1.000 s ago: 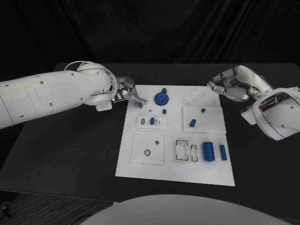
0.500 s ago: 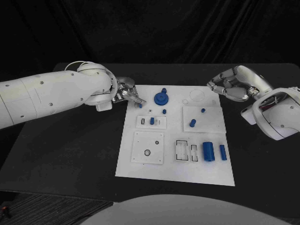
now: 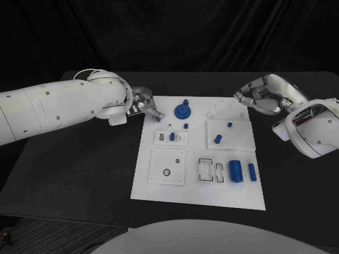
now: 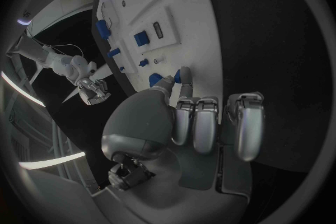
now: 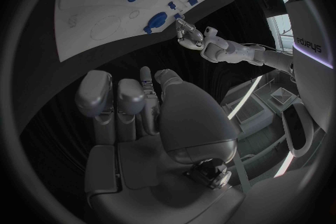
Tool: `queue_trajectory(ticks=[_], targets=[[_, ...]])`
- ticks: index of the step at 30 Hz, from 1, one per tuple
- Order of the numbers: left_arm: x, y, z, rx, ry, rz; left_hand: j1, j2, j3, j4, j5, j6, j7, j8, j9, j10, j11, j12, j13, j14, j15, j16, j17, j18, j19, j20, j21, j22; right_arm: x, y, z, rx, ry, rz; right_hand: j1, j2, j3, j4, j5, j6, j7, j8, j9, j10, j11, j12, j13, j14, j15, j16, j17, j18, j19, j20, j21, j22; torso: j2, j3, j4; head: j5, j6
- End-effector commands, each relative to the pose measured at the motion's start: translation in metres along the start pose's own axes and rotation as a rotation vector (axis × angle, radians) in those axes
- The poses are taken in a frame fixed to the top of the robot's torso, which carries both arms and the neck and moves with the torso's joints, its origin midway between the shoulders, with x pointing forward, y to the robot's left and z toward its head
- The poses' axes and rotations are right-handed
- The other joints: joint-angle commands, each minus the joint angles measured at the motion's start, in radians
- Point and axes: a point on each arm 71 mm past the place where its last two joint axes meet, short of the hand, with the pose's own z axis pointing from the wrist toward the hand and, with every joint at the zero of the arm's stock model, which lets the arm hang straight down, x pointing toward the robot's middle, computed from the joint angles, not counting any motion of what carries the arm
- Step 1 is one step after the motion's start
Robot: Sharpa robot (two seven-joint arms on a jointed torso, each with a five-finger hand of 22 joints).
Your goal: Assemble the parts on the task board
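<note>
Silver left hand [image 3: 143, 105] closing on a small blue part [image 3: 158, 119] at the white task board [image 3: 200, 197] far-left corner, right hand [image 3: 259, 97] curled closed on nothing beside the far-right corner, black worktop [image 3: 78, 169].

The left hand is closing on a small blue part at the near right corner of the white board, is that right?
Not quite. The left hand is closing on a small blue part, but at the far left corner of the task board, as the head view shows.

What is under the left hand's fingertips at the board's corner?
A small blue part sits at the tips of the left hand, on the far left corner of the board. The fingers cover where the part meets the board.
</note>
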Motion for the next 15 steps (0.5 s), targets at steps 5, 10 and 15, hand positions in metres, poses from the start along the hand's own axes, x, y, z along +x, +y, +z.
queue_trajectory(ticks=[5,10,15], targets=[[0.0013,0.0007,-0.0005,0.011,0.001,0.001,0.012,-0.018,0.076,-0.028,0.066,-0.008,-0.002,-0.014,-0.006,0.103,0.002,0.003,0.263,0.107,0.004,0.003,0.264,-0.002,0.063,0.004,-0.004,0.237,0.0022,-0.0013,-0.0001,0.012,0.01,-0.002,0.014,0.0,0.005,-0.001,0.005,0.005,0.0,-0.002,0.001,0.013,-0.006,-0.006,-0.172,0.017,-0.005,0.005,-0.002,-0.011,0.004,-0.004,0.001,0.047,0.0,-0.0003,0.0005,0.001,0.0],[0.0014,0.0012,-0.0008,0.011,0.003,0.001,0.0,-0.04,0.143,-0.046,0.09,-0.01,0.0,-0.019,-0.008,0.103,0.004,0.003,0.263,0.107,0.006,0.003,0.264,-0.001,0.062,0.005,-0.007,0.236,0.003,-0.0017,-0.0002,0.014,0.014,-0.002,0.015,0.0,0.006,-0.002,0.005,0.006,0.0,-0.002,0.001,0.013,-0.006,-0.006,-0.171,0.017,-0.005,0.005,-0.001,-0.011,0.004,-0.004,0.001,0.047,0.0,-0.0004,0.0001,0.001,0.0],[0.0016,0.0015,-0.0011,0.011,0.003,0.001,-0.02,-0.063,0.21,-0.061,0.117,-0.012,0.002,-0.022,-0.008,0.103,0.006,0.003,0.263,0.107,0.007,0.003,0.264,-0.001,0.061,0.007,-0.009,0.236,0.0036,-0.0023,-0.0005,0.017,0.017,-0.002,0.015,0.0,0.006,-0.002,0.005,0.006,0.0,-0.002,0.001,0.013,-0.006,-0.006,-0.171,0.017,-0.005,0.005,-0.001,-0.011,0.004,-0.004,0.001,0.047,0.001,0.0001,0.0012,0.001,0.0]])
